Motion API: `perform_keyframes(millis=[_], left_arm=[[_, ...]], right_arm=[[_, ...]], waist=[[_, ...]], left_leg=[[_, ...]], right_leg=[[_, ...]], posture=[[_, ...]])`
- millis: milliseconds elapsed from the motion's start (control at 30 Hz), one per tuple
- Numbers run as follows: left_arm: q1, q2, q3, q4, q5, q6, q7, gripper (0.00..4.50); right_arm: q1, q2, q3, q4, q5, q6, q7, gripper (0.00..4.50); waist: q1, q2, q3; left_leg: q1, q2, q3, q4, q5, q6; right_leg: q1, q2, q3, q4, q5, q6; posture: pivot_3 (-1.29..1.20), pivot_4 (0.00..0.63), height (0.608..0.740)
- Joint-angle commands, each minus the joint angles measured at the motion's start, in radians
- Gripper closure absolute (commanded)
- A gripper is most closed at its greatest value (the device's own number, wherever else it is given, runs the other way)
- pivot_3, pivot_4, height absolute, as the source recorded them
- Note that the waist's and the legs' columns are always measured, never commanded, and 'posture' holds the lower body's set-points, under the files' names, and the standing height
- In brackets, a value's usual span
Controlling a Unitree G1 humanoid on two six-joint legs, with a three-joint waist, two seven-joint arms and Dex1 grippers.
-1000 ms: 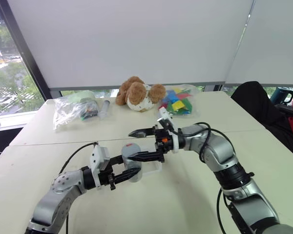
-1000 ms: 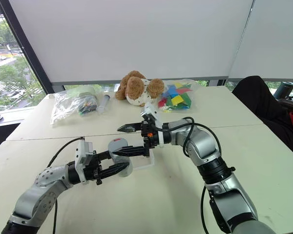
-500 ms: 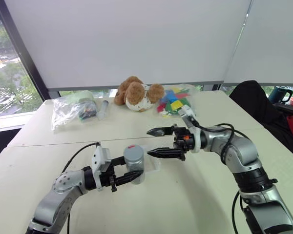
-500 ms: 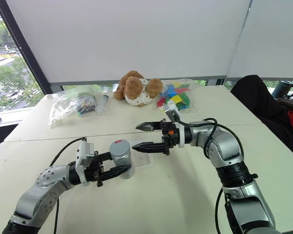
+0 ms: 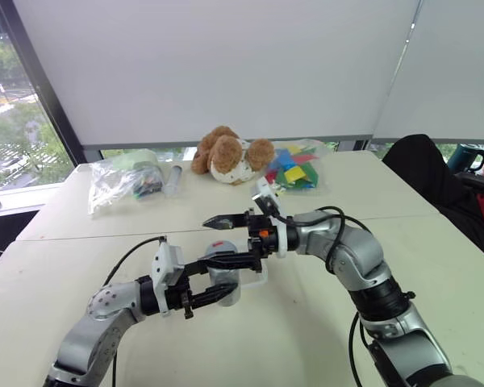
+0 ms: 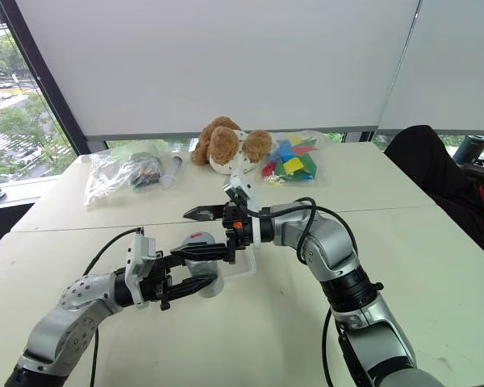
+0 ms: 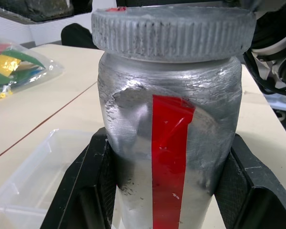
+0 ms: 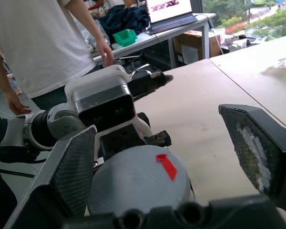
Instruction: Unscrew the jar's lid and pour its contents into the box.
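The silver-grey jar (image 7: 171, 119) with a red stripe stands upright in my left gripper (image 7: 169, 143), which is shut on its body just above the table. The ribbed lid (image 7: 174, 28) sits on the jar, its red mark (image 8: 167, 166) on top. My right gripper (image 5: 208, 242) is open and level, with one finger on each side of the lid (image 8: 138, 179) and a gap to both pads (image 8: 74, 171). The clear box (image 7: 33, 176) lies on the table right behind the jar (image 5: 222, 282). The contents are hidden inside the jar.
At the back of the table lie a brown plush dog (image 5: 226, 155), a bag of coloured pieces (image 5: 292, 169), a clear bag of items (image 5: 121, 181) and a clear tube (image 5: 172, 179). A person (image 8: 38, 47) stands by the table's edge. A black chair (image 5: 423, 173) is at the right.
Half a second ago my right gripper stood to the right of the jar; it has swung back left and now straddles the lid, still open. The left gripper kept its hold.
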Motion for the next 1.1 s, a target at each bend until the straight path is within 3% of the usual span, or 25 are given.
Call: perform_keyframes(millis=[33, 367, 1100], left_arm=[[-0.001, 0.002, 0.011, -0.032, -0.009, -0.018, 0.000, 2.45], [-0.001, -0.014, 0.004, -0.021, -0.001, -0.028, 0.004, 2.45], [-0.022, -0.003, 0.007, -0.017, -0.005, -0.017, 0.012, 2.45]], right_arm=[[-0.025, -0.007, -0.004, -0.002, -0.009, -0.018, 0.015, 0.03], [-0.019, -0.008, 0.020, -0.042, 0.004, 0.010, 0.044, 0.03], [-0.008, -0.088, -0.037, 0.132, -0.042, -0.110, 0.108, 0.03]], waist=[[0.000, 0.000, 0.000], [-0.001, 0.000, 0.000], [0.000, 0.000, 0.000]], left_leg=[[0.000, 0.000, 0.000, 0.000, 0.000, 0.000], [0.000, 0.000, 0.000, 0.000, 0.000, 0.000], [0.000, 0.000, 0.000, 0.000, 0.000, 0.000]], right_leg=[[0.000, 0.000, 0.000, 0.000, 0.000, 0.000], [0.000, 0.000, 0.000, 0.000, 0.000, 0.000], [0.000, 0.000, 0.000, 0.000, 0.000, 0.000]], posture=[[0.00, 0.150, 0.740], [0.00, 0.150, 0.740], [0.00, 0.150, 0.740]])
